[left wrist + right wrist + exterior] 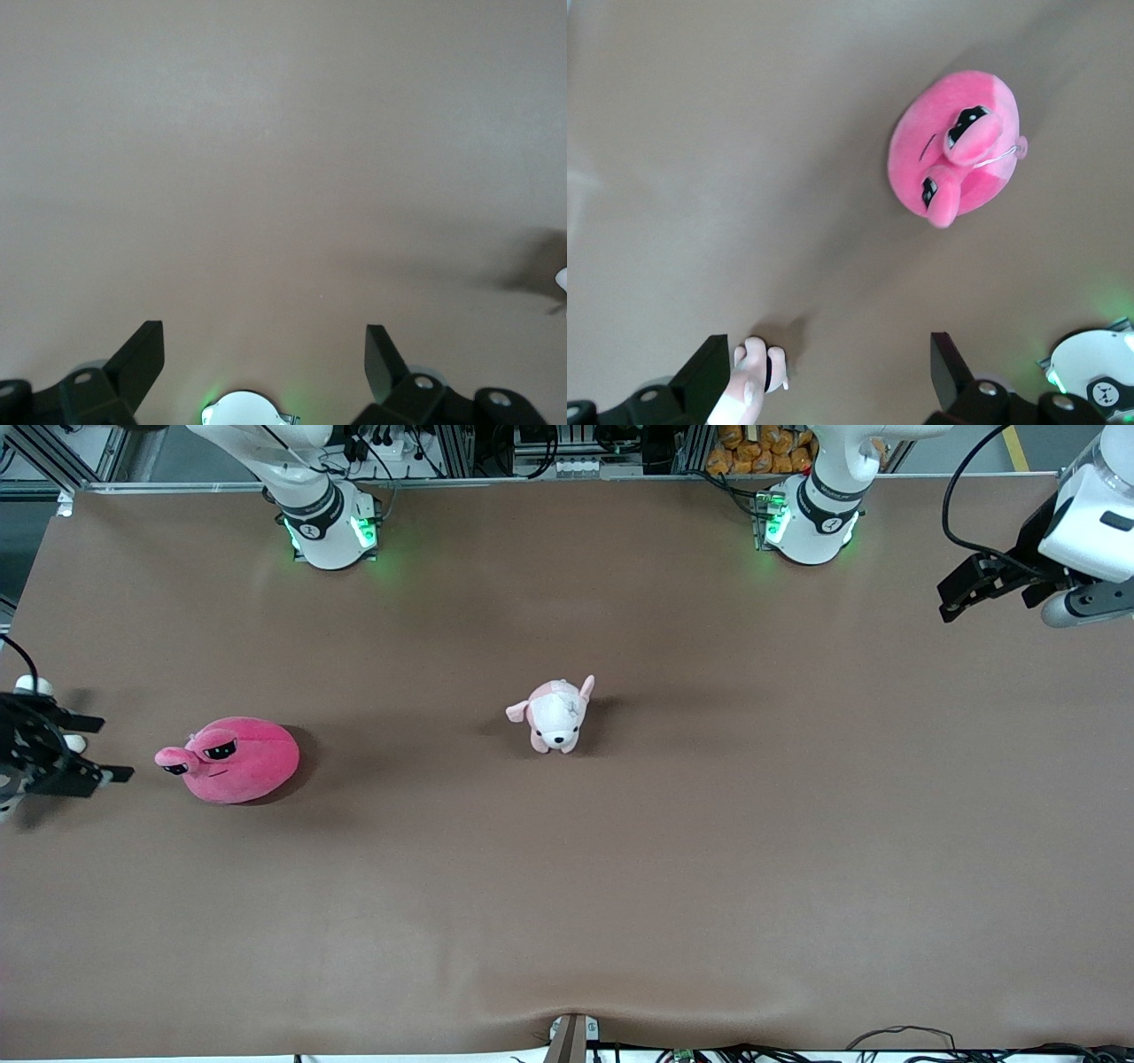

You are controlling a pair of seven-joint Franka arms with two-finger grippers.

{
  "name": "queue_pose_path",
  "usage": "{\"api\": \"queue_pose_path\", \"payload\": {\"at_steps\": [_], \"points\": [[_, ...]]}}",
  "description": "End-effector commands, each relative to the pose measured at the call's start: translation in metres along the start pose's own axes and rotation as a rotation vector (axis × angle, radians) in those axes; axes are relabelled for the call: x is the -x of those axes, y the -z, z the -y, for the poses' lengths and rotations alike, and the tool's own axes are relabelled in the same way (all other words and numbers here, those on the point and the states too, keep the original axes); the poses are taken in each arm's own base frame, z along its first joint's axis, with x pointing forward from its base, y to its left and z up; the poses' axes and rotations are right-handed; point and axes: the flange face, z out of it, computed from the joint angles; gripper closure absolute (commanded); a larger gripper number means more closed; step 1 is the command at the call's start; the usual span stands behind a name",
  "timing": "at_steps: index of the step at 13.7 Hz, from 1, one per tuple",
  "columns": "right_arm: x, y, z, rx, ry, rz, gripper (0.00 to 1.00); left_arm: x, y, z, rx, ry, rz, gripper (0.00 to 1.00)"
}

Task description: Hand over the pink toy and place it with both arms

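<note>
Hot pink against brown: the pink toy (235, 760) sits on the table (567, 886) toward the right arm's end, a round blob-shaped plush with two bulging half-lidded black eyes that point toward nine o'clock in the front view. Nothing grips it. The right pincer (99, 748) hangs at the very edge of that end of the table, at about nine o'clock from the toy and high above the table, its two black fingers spread wide with only air between them. In the right wrist view the same toy (957, 146) lies well clear of the fingertips (709, 367), resting alone on the brown cover.

Near the middle of the table stands a small pale pink-and-white dog plush (554, 715), upright on its legs with its white face turned toward the front camera. It is well apart from the pink toy, at roughly three o'clock from it in the front view and a little farther from the camera. It also shows in the right wrist view (755, 376), partly hidden by a fingertip.

The left arm waits up at its own end of the table, its pincer (950, 602) raised over the edge there, at about two o'clock from the dog plush. The left wrist view shows its fingers (140, 359) standing wide apart and empty over bare brown surface.
</note>
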Motion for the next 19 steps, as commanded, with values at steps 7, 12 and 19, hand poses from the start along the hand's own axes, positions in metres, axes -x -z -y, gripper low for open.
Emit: {"api": "queue_pose_path", "payload": {"at_steps": [7, 12, 19], "points": [[0.147, 0.073, -0.033, 0.214, 0.695, -0.173, 0.00, -0.005, -0.001, 0.007, 0.004, -0.006, 0.026, 0.00], [0.175, 0.049, -0.047, 0.243, 0.793, -0.242, 0.00, -0.006, -0.003, 0.007, 0.005, -0.008, 0.030, 0.00], [0.178, 0.056, -0.042, 0.271, 0.787, -0.274, 0.00, -0.007, -0.005, 0.008, 0.004, -0.007, 0.034, 0.00]]}}
